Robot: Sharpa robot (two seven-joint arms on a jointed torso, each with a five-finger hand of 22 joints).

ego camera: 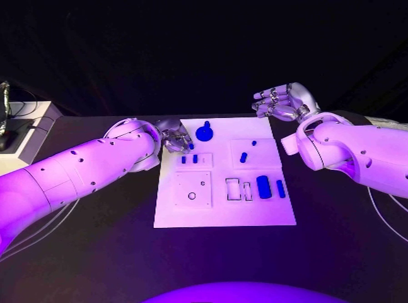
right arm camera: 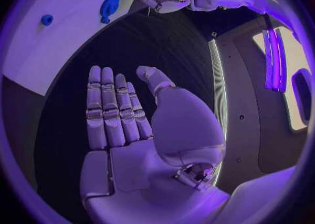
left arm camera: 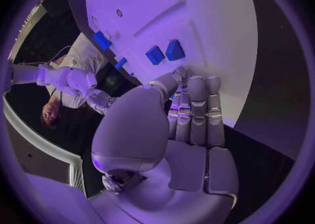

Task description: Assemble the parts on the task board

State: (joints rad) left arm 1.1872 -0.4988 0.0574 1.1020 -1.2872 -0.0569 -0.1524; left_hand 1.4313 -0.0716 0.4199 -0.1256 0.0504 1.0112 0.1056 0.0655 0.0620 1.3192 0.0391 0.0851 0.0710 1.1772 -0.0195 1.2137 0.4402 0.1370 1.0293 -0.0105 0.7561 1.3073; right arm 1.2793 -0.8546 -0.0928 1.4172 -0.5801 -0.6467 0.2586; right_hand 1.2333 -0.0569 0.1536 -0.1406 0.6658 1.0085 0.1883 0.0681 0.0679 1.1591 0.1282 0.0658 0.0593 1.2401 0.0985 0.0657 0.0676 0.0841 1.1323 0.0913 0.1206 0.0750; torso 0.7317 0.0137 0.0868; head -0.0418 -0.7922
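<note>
Right now my left hand hangs over the far left corner of the task board, fingers bent toward the thumb and only slightly open, grasping nothing. Its tips sit just above two small blue pegs standing in the board, so I judge it is finishing a release and about to draw back. Just to its right, at the board's far edge, stands a larger round-headed blue part. Another short blue peg stands in a square recess right of centre, and two longer blue blocks lie beside the empty slots toward the near right.

My right hand is lifted beyond the board's far right corner, well apart from every part, fingers extended and released. I take that as keeping clear so the left can work unobstructed.
</note>
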